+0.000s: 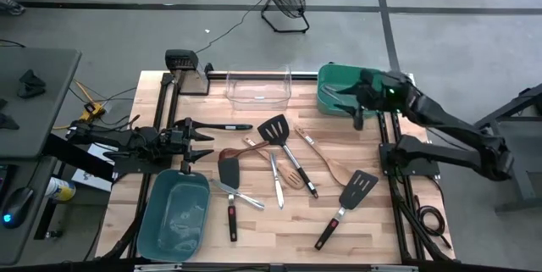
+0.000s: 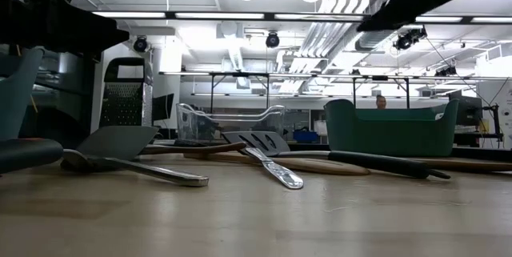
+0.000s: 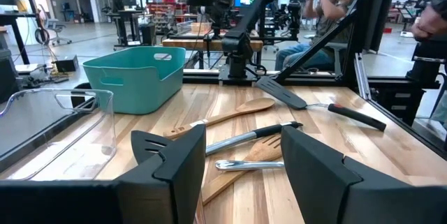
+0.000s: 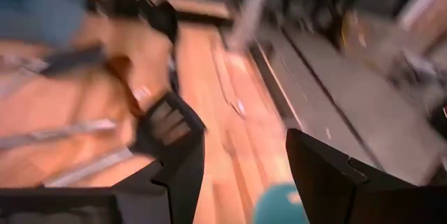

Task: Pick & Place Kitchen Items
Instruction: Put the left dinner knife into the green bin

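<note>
Nearest to the overhead camera are the two dark arms over a pale wooden table [image 1: 339, 255]. From above, the left gripper [image 1: 206, 141] hovers near the table's left edge, fingers apart and holding nothing, while the right gripper [image 1: 332, 94] is above the green tub [image 1: 339, 79] at the far right corner; its fingers seem apart, and I cannot tell if they hold something. I count two tubs, the green one and a teal tub [image 1: 176, 213] at the near left, and one clear plastic bin [image 1: 258, 86] at the far middle. The kitchen items [image 1: 284, 166] lie scattered in the middle of the table, about ten pieces: black slotted turners, some with red at the handle end, brown wooden spoons, and silvery metal handles. One black turner [image 1: 349, 202] lies apart at the near right. In the low view, a flat dark spatula and a shiny metal utensil lie closest, and a metal box grater [image 2: 125, 93] stands behind them. In the left wrist view, the two dark fingers [image 3: 171, 168] stand apart, and beyond them are a wooden spoon [image 3: 234, 112] and a wooden fork. The right wrist view is blurred; only its separated fingers [image 4: 174, 147] are clear.
</note>
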